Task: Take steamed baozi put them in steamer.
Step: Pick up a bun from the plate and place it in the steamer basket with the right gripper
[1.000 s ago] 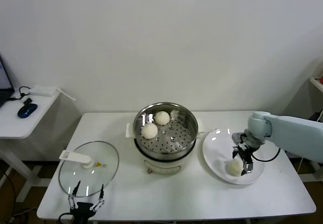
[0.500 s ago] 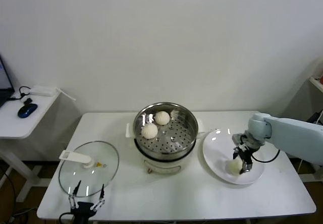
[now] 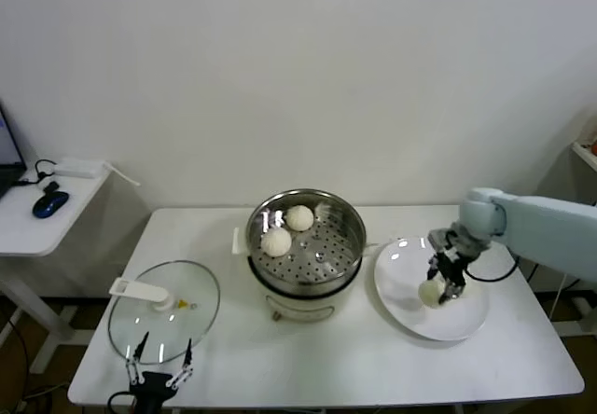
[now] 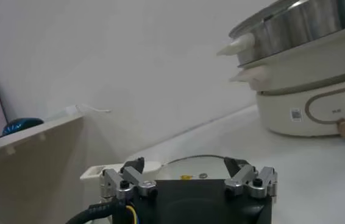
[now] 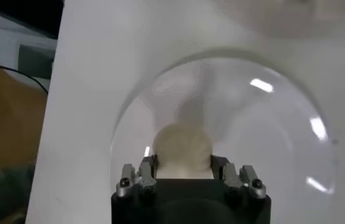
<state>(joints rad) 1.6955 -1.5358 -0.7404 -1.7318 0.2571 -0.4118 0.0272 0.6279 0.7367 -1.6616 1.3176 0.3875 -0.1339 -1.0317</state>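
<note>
- while the left gripper sits parked low at the near left edge of the table, its fingers spread apart and grasping nothing, the right arm is the one at work.
- the right gripper hangs over the white plate on the right side of the table, its fingers clenched on one steamed baozi.
- seen from the right wrist, that baozi sits between the two fingers with the plate below it; whether it touches the plate or is clear of it cannot be told.
- the steamer stands at the middle of the table, just beside the plate on the robot's left of it, uncovered.
- two more baozi lie on its perforated tray: one toward the far wall, another near the left rim, close together.
- the glass lid with its white handle lies flat on the table well to the left of the steamer, just beyond the left gripper.
</note>
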